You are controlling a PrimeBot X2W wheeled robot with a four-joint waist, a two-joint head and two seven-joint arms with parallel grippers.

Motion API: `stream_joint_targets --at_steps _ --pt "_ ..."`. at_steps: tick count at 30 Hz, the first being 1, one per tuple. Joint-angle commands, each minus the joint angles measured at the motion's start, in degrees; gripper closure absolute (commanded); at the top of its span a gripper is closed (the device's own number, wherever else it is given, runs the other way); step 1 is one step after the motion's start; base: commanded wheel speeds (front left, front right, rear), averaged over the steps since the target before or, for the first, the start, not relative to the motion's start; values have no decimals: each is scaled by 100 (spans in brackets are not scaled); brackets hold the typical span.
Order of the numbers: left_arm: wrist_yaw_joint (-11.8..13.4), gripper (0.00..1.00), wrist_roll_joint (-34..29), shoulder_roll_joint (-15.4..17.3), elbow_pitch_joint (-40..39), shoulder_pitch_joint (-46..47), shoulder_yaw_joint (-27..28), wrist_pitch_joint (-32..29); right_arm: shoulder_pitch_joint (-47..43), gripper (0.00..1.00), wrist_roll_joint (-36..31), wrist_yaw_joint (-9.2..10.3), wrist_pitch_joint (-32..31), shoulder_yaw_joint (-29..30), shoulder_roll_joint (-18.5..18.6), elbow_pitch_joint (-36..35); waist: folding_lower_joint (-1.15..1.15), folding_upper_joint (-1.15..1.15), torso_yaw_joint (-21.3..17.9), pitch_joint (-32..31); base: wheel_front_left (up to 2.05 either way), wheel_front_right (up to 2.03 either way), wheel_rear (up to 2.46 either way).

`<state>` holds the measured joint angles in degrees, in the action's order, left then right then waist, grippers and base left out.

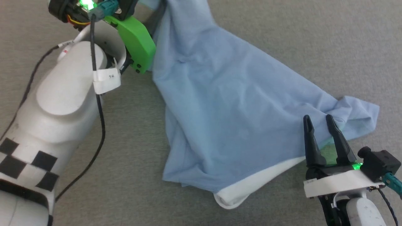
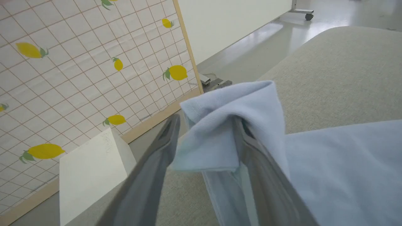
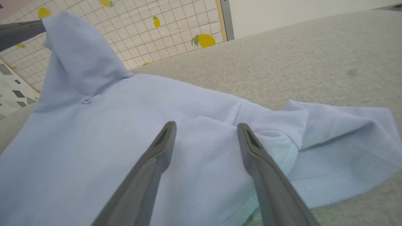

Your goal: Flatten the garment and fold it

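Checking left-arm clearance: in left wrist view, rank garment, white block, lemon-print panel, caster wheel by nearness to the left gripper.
1. garment: draped over a finger of the left gripper.
2. white block: lower left.
3. lemon-print panel: left, behind the block.
4. caster wheel: far, top right.

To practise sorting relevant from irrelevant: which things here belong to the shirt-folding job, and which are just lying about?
Job: light blue polo shirt; left gripper; right gripper.
Lying about: lemon-print panel; white block.
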<state>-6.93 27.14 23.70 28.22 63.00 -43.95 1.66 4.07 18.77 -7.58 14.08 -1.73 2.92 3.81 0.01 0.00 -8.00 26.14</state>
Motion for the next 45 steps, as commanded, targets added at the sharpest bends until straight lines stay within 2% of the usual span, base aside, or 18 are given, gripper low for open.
stream_joint_targets --at_steps 1,10,16,20,24,28,32,35,38,42,45 --pt "7 0 36 -81 105 52 -14 95 102 0 32 9 53 13 -4 33 -1 0 -261 278 0 0 0" --pt "-4 0 589 -337 341 -6 261 547 -5 0 -203 9 78 202 -4 72 -1 0 235 -378 0 0 0" --pt "258 0 944 -204 -265 -628 598 896 -247 0 -279 9 -16 268 -4 -22 -1 0 618 -925 0 0 0" --pt "704 0 1013 7 -1114 -1426 798 1110 -439 0 -284 9 -98 314 -4 -145 -1 0 835 -1165 0 0 0" --pt "1390 0 906 164 -2114 -2566 1041 1279 -628 0 -295 9 -155 352 -4 -292 -1 0 1001 -1361 0 0 0" --pt "1980 0 808 -2 -2906 -3851 1287 1327 -766 0 -286 9 -206 383 -4 -355 -1 0 1107 -1535 0 0 0" --pt "2318 0 562 -377 -3359 -5062 1464 1331 -881 0 -282 9 -258 376 -4 -399 -1 0 1176 -1717 0 0 0" --pt "2364 0 426 -663 -3443 -5734 1672 1332 -953 0 -271 9 -288 371 -4 -411 -1 0 1198 -1857 0 0 0" --pt "2245 0 262 -861 -3492 -6139 1903 1332 -1040 0 -256 9 -315 399 -4 -435 -1 0 1234 -1968 0 0 0" --pt "1912 0 100 -742 -3386 -6142 1879 1301 -1114 0 -265 9 -347 400 -4 -465 -1 0 1243 -2036 0 0 0" --pt "1609 0 160 -588 -3228 -5875 1659 820 -1134 0 -266 9 -358 384 -4 -479 -1 0 1227 -2045 0 0 0"
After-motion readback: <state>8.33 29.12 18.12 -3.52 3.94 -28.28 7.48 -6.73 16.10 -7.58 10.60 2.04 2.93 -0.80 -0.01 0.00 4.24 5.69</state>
